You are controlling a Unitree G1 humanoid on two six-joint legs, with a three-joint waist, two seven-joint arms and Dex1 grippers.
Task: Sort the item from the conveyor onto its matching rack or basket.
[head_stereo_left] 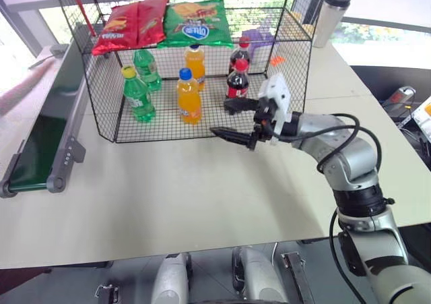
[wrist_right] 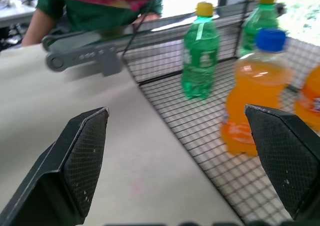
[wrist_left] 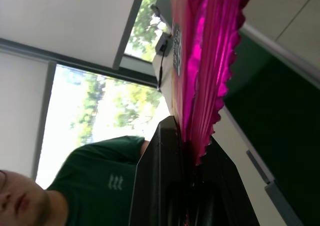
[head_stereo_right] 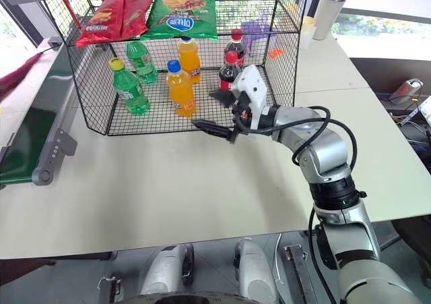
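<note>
The item, a shiny magenta-pink snack bag [wrist_left: 200, 60], hangs edge-on with my left gripper [wrist_left: 192, 156] shut on its crimped edge. It is lifted beside the dark green conveyor [head_stereo_left: 40, 142] and shows as a magenta blur [head_stereo_right: 15, 75] at the far left. The black wire-mesh rack [head_stereo_left: 300, 81] stands behind the table's middle. My right gripper [head_stereo_left: 221, 118] hovers open and empty just in front of the rack's lower level. The right wrist view shows its fingers [wrist_right: 85, 156] spread wide toward the bottles.
Red chip bags [head_stereo_left: 128, 24] and a green chip bag [head_stereo_left: 196, 22] lie on the rack's top shelf. Green, orange [head_stereo_left: 188, 96] and cola bottles stand below. A steel tumbler [head_stereo_left: 330, 17] stands at the back right. A person in a green shirt [wrist_left: 95, 181] is beyond the conveyor.
</note>
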